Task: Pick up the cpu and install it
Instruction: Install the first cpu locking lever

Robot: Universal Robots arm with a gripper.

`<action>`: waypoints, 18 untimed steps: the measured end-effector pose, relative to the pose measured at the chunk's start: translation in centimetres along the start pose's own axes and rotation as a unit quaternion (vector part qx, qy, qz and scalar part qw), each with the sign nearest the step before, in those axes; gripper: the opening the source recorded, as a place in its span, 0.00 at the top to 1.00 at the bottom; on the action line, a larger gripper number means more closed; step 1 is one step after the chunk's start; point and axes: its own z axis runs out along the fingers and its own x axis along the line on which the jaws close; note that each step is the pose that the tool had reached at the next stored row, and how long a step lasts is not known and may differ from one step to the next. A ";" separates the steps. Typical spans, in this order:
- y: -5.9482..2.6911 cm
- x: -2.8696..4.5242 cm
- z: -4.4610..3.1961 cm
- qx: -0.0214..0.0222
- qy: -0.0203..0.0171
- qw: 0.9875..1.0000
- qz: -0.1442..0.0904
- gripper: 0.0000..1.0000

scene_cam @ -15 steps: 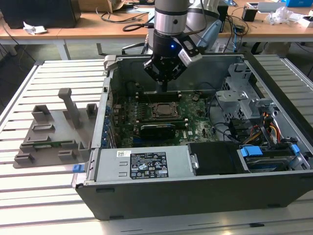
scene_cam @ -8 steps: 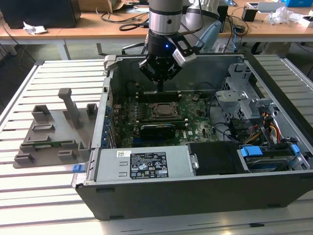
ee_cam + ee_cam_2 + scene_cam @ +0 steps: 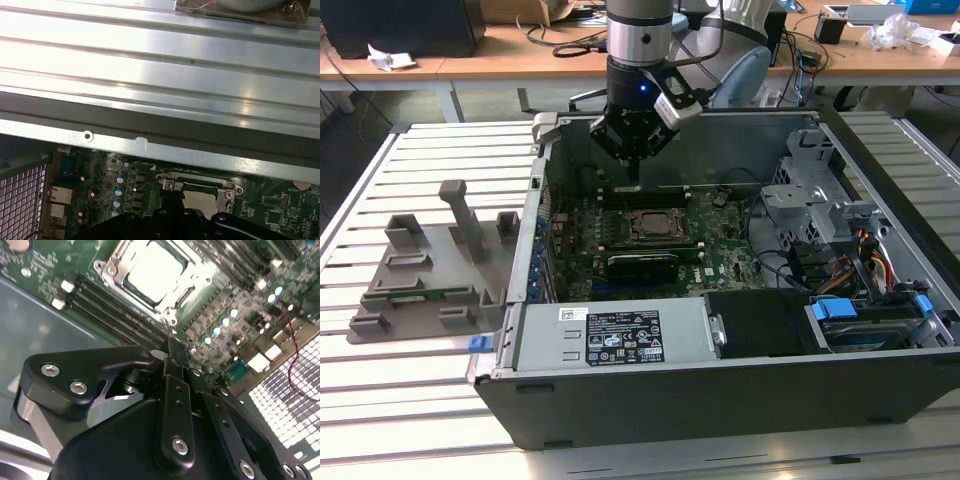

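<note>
The cpu (image 3: 651, 224) lies flat in its socket frame (image 3: 629, 232) on the green motherboard, inside the open computer case. In the second wrist view its silvery top (image 3: 152, 270) shows bright, ringed by the metal socket frame (image 3: 171, 304). My gripper (image 3: 633, 176) hangs above the board, a little toward the case's rear wall from the socket. Its black fingers (image 3: 176, 371) are pressed together, shut with nothing between them, and clear of the cpu. In the first wrist view the cpu (image 3: 199, 201) peeks out just past the gripper's black body.
A long black card (image 3: 642, 265) sits in front of the socket. The power supply (image 3: 615, 335) lines the case's near side and a drive cage (image 3: 800, 185) is at the exterior view's right. A grey fixture tray (image 3: 430, 270) rests on the slatted table (image 3: 420, 400).
</note>
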 end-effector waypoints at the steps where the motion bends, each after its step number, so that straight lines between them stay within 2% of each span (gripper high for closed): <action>1: 0.18 0.17 0.00 0.000 0.000 1.000 0.000 0.89; 3: 0.68 1.09 -0.02 0.000 -0.002 1.000 0.000 0.89; 7: 0.86 2.30 0.00 0.001 -0.006 1.000 0.000 0.89; 10: 1.02 3.47 0.03 0.001 -0.010 1.000 0.000 0.89; 11: 1.07 3.84 0.05 0.001 -0.010 1.000 0.000 0.89; 13: 1.11 4.07 0.35 0.001 -0.010 1.000 0.000 0.89; 18: 1.11 3.90 1.04 0.002 -0.010 1.000 0.003 0.89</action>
